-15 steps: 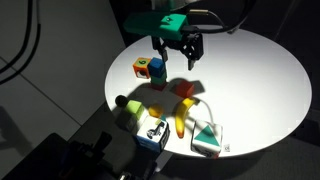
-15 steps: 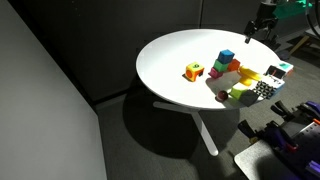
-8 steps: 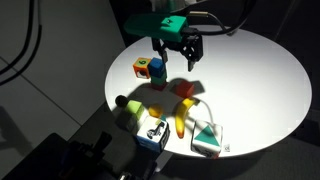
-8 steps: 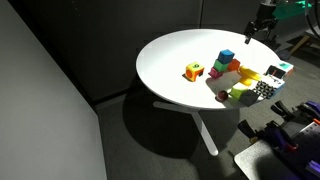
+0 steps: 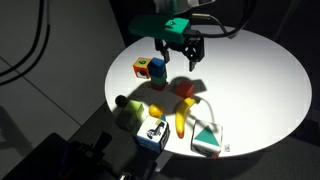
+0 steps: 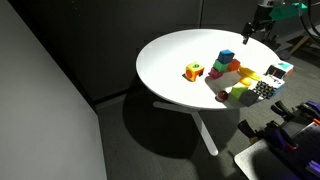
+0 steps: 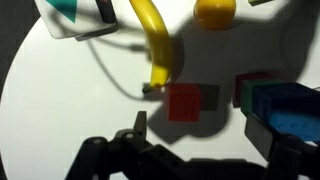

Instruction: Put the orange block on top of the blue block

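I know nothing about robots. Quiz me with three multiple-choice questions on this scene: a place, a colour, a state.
1. Where is the tool? A above the table; B on the floor; C inside a box.
2. The block by the banana's tip is: A purple; B orange-red; C black.
3. The tool is: A open, empty; B gripping the banana; C gripping a cube.
Answers: A, it hangs over the table; B, the wrist view shows the orange block's colour; A, its jaws stand apart, nothing between.
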Available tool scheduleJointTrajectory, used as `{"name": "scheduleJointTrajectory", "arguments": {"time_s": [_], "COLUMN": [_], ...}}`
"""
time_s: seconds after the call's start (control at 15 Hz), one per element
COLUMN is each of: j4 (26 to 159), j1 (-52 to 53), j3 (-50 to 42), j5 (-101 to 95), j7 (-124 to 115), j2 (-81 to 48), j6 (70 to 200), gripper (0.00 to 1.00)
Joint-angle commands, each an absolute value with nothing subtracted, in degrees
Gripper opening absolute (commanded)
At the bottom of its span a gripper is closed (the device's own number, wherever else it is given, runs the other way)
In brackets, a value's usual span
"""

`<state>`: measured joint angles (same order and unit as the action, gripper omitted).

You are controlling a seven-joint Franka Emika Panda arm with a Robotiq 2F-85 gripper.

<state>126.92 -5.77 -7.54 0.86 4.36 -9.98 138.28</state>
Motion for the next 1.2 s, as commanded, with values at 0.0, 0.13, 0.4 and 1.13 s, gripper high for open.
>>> {"name": "scheduleJointTrajectory", "arguments": {"time_s": [0.0,0.13,0.4,1.13], "j4": [123.1,121.78,119.1,113.87], "j1": [-7.18,-7.34,-7.69,-8.97], "j3": [-6.7,-6.62,-6.66,-5.46], "j5": [3.09,3.38,2.63,2.09], "j7": [6.64,6.9,7.09,9.13], "j2": [-13.24,-14.61,-17.86,-26.45], "j6": [138.2,138.16,137.81,138.9], "gripper": [1.0,1.0,1.0,1.0]}}
